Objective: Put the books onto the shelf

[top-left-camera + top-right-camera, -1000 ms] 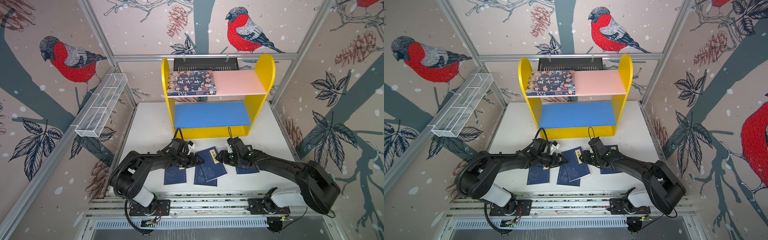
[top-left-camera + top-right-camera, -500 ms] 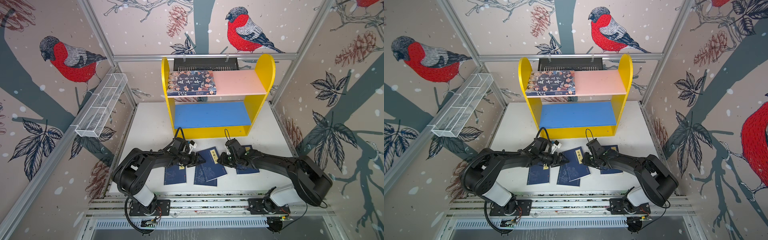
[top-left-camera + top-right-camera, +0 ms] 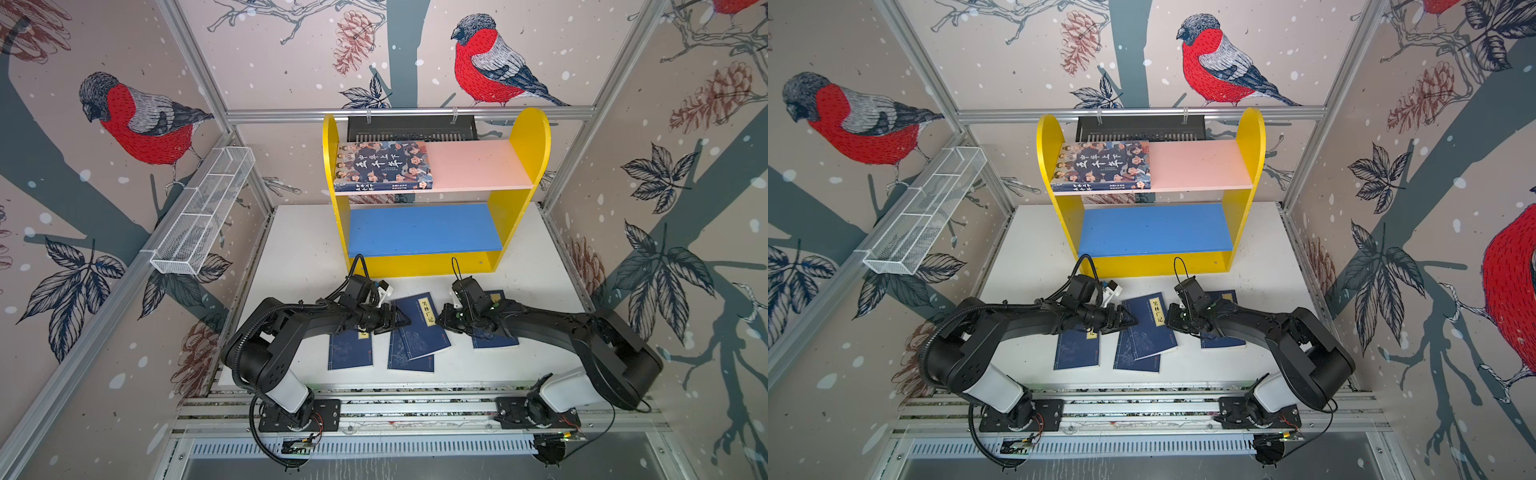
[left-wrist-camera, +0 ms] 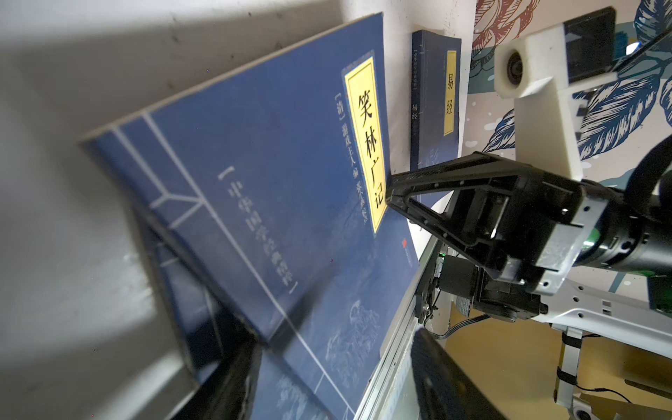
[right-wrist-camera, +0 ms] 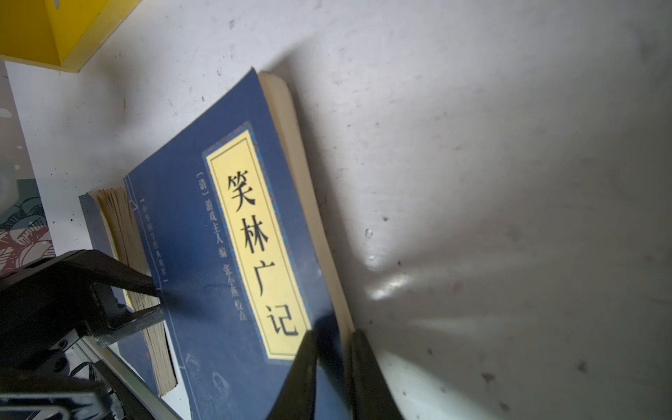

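Pickup: right gripper pinches the tilted navy-blue paperback with yellow label, just in front of the yellow two-tier shelf; left gripper, parted, straddles its spine. Next: turn it straighter on the table and let go.

Lighting's decent: bright, even light from above in both top views, only soft shadows under the arms, but the aluminium posts bow at the edges. Right wrist view: glare streaks on the white table, navy book sharp, right gripper only slightly soft.
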